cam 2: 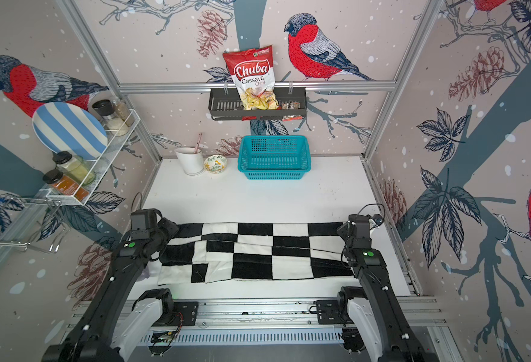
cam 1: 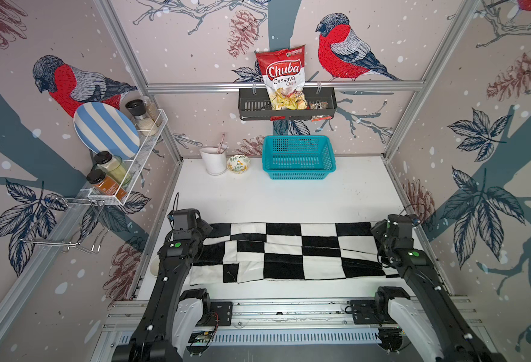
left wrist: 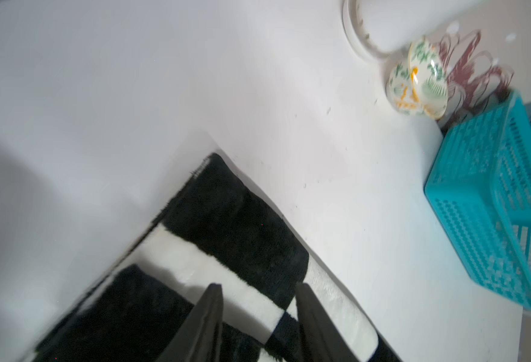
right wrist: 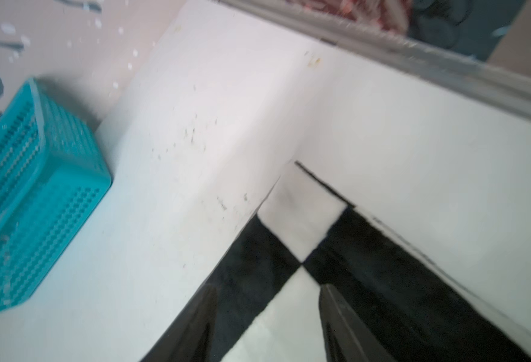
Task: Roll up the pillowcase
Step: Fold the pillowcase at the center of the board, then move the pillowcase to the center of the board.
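The black-and-white checkered pillowcase [cam 1: 289, 250] [cam 2: 257, 250] lies folded into a long band across the near part of the white table [cam 1: 289, 197], with overlapping layers and a slanted fold line. Over its left end, my left gripper [left wrist: 257, 285] is open, both fingers apart above the fabric [left wrist: 226, 219]. My right gripper [right wrist: 268, 286] hangs open over the right end, near the corner of the cloth [right wrist: 298, 219]. Neither holds any fabric. In both top views the wrists hide the fingertips.
At the back of the table stand a teal basket [cam 1: 298, 156], a white cup [cam 1: 214, 160] and a small floral bowl [cam 1: 238, 163]. A wire rack [cam 1: 126, 175] with jars and a striped plate hangs on the left wall. A metal rail [cam 1: 289, 308] runs along the front.
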Controlling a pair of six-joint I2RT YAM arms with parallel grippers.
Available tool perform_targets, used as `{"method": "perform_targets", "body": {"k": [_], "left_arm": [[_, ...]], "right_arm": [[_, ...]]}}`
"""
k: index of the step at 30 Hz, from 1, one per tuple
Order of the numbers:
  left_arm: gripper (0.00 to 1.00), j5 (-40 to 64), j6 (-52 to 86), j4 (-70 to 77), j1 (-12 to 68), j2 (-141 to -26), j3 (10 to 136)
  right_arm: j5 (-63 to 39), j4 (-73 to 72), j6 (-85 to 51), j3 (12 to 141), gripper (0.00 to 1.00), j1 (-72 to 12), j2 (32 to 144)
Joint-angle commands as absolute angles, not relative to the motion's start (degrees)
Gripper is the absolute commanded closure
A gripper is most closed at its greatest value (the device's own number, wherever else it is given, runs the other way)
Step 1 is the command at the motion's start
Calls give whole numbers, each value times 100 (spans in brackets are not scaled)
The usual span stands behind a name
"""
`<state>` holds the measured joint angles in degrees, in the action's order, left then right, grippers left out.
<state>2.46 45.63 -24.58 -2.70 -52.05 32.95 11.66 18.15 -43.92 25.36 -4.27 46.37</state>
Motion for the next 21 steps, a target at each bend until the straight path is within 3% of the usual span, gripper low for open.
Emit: {"method": "perform_targets", "body": {"k": [1,14,21], "left_arm": [[63,538,4318,-1421,51,-5764,3169],[76,772,4553,-16,168,-8341,3155],[80,588,4428,278,170,-9517,4286]], "right_arm": [[793,1125,-4172,2497,44,-893,5269],[361,-126,-4053,2881,44,-921,8093],[233,-337,-3838,4066,43,-782,9495]]}}
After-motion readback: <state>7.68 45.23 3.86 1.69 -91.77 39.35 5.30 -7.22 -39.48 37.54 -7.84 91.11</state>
